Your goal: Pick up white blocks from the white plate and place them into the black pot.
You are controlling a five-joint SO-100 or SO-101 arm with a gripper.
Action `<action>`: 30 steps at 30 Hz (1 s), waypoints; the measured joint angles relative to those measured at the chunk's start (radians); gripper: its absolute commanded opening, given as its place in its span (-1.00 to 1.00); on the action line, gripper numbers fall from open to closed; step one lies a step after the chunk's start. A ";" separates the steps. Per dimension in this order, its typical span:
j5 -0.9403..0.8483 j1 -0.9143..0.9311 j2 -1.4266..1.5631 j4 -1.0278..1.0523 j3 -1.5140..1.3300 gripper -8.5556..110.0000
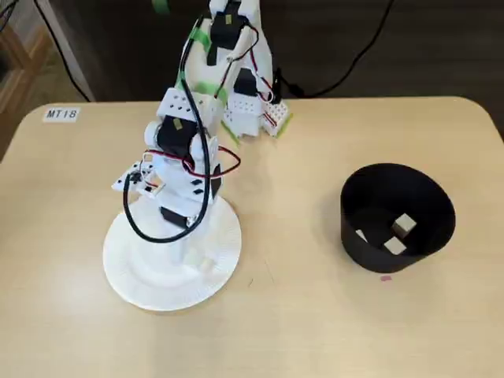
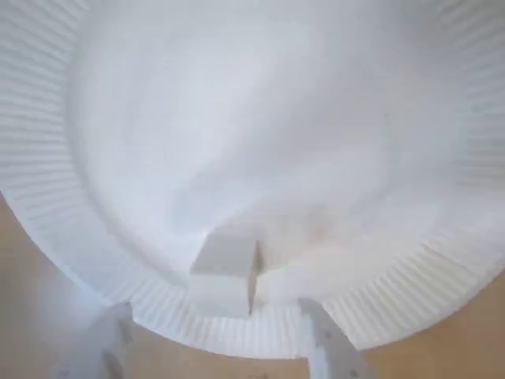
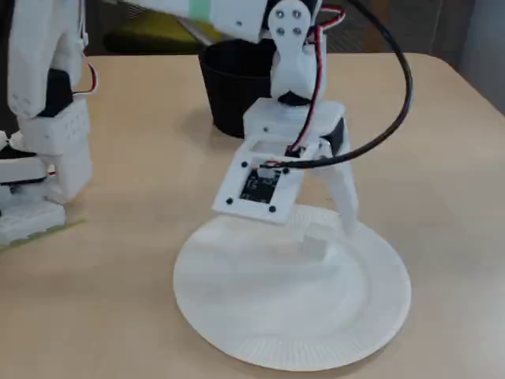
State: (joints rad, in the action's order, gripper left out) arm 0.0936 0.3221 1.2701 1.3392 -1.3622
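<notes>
Nearest the wrist camera: two pale fingertips (image 2: 327,335) of the claw (image 2: 213,339), set wide apart and straddling the ribbed rim of the white plate (image 2: 47,197). Between them, just inside that rim, one white block (image 2: 225,268), sitting on the plate floor, touched by neither finger as far as can be seen. Rest of the plate floor bare and bright, with tan table (image 2: 16,260) showing at the lower corners.

From a fixed view above: plate (image 1: 126,272) at lower left of the table (image 1: 299,315), arm bent down over it, the block (image 1: 206,266) peeking out near the plate's right edge. Black pot (image 1: 352,228) well apart to the right, upright, with wide bare tabletop between it and the plate. Three cubes (image 1: 405,225) lying on the pot's floor. Small pink speck (image 1: 385,277) just in front of the pot. Label reading MT18 (image 1: 61,114) near the far left corner.

From a fixed view slanting down over the table: claw (image 3: 319,229) lowered onto the far part of the plate (image 3: 237,332), spread open around the block (image 3: 316,241), pot (image 3: 229,87) behind the wrist.
</notes>
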 measured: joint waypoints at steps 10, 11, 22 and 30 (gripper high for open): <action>-0.015 -0.002 -0.094 -0.026 0.064 -0.26; -0.018 -0.003 -0.103 -0.026 0.072 -0.26; -0.026 -0.017 -0.176 -0.112 0.086 -0.84; -0.037 -0.014 -0.209 -0.143 0.115 -0.90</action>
State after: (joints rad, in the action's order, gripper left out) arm 0.0568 0.3083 1.0615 1.1965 -1.2471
